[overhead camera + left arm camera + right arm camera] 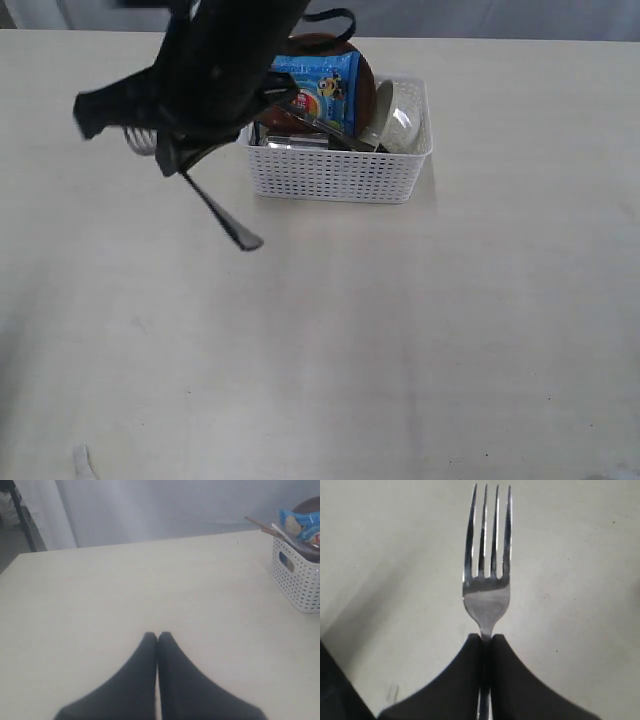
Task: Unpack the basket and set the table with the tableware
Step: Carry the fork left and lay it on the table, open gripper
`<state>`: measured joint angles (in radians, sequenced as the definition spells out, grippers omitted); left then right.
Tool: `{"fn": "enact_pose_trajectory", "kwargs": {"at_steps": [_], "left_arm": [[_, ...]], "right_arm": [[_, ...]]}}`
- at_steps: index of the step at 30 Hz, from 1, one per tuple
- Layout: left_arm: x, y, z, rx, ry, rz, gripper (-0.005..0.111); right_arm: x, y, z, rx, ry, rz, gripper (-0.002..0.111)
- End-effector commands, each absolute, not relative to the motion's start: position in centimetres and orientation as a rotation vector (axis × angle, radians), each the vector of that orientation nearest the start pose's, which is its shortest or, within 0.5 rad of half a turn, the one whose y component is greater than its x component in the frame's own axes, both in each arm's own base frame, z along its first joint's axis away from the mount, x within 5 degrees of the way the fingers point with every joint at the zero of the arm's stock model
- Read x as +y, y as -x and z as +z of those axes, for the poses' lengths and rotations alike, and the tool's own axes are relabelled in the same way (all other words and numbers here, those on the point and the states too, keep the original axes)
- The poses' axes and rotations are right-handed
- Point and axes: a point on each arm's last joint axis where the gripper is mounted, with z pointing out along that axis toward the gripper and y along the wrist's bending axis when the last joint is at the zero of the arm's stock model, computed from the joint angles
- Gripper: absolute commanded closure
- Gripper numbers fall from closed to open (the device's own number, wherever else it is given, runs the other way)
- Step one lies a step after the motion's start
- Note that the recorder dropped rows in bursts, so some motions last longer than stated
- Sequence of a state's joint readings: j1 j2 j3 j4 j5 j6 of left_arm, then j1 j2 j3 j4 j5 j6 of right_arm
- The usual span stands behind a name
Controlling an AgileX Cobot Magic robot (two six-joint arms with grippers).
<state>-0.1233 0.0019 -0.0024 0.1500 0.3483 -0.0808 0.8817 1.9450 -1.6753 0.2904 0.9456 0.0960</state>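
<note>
My right gripper point(486, 637) is shut on the neck of the steel fork point(487, 595), tines pointing away over the table point(580, 580). In the exterior view this gripper point(175, 160) hangs left of the white basket point(335, 178), and the fork point(225, 222) slants down out of it. The basket holds a pale bowl point(402, 125), a brown plate point(366, 85) and steel pieces point(295, 142). My left gripper point(157, 636) is shut with nothing in it, high over the table, with the basket point(300, 585) off to one side and chopsticks point(261, 526) poking out of it.
A blue snack bag point(322, 85) stands in the basket on top of the other items. The pale cream table point(400, 330) stretches wide in front of the basket. A small pale object point(84, 461) lies at the near left edge.
</note>
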Motion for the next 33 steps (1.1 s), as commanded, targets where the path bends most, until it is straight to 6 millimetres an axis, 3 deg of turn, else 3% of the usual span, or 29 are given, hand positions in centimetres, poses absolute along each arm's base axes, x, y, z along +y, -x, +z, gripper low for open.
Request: {"fn": "enact_pose_trajectory", "kwargs": {"at_steps": [1, 5, 8, 11, 16, 25, 33], "left_arm": [[-0.2, -5.4, 18.2, 1.822, -0.136, 0.0, 0.107], [-0.2, -5.4, 18.2, 1.822, -0.136, 0.0, 0.107], [-0.2, -5.4, 18.2, 1.822, -0.136, 0.0, 0.107], [-0.2, -5.4, 18.2, 1.822, -0.136, 0.0, 0.107], [-0.2, -5.4, 18.2, 1.822, -0.136, 0.0, 0.107], [-0.2, -5.4, 18.2, 1.822, -0.136, 0.0, 0.107], [-0.2, -5.4, 18.2, 1.822, -0.136, 0.0, 0.107]], "right_arm": [[37.1, -21.5, 26.4, 2.594, 0.886, 0.436, 0.109], [38.9, -19.3, 25.4, 2.584, 0.9, 0.399, 0.109], [39.5, -19.6, 24.1, 2.661, 0.645, 0.431, 0.109], [40.1, -21.1, 21.0, 2.674, 0.346, 0.354, 0.109], [40.9, -21.7, 16.9, 2.717, 0.155, 0.326, 0.109], [41.6, -22.0, 13.3, 2.738, 0.053, 0.323, 0.109], [41.5, -22.0, 12.2, 2.755, 0.042, 0.293, 0.109]]}}
